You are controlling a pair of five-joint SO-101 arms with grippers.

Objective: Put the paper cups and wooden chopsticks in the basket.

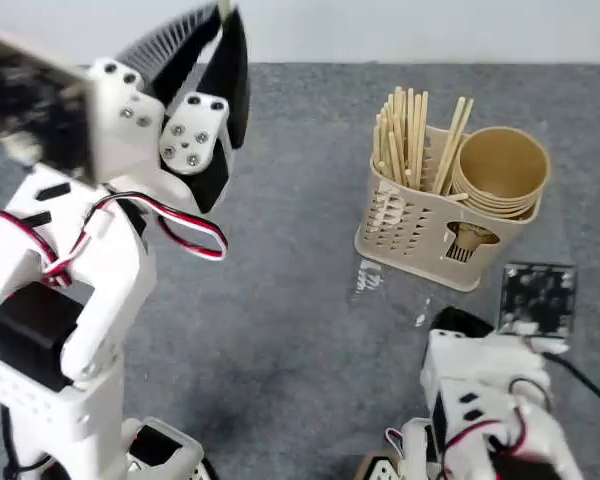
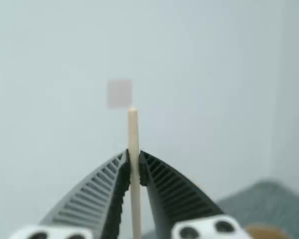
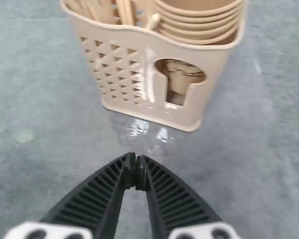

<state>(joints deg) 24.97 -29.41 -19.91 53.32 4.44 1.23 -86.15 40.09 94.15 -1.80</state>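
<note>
My left gripper [image 2: 133, 158] is raised high at the table's left and is shut on one wooden chopstick [image 2: 133, 149], which stands up between the fingertips; in the high view that gripper [image 1: 223, 18] points toward the back wall. The beige basket [image 1: 420, 235] at the right holds several chopsticks [image 1: 405, 135] in one compartment and a stack of paper cups [image 1: 502, 170] in the other. My right gripper [image 3: 135, 167] is shut with nothing in it, low over the grey mat a short way in front of the basket [image 3: 134, 74], whose cups [image 3: 199, 20] sit at its rim.
A grey mat [image 1: 300, 330] covers the table. A few clear plastic scraps [image 1: 368, 278] lie on it just in front of the basket. The right arm's body [image 1: 490, 400] sits at the near right, the left arm's base [image 1: 60, 380] at the near left.
</note>
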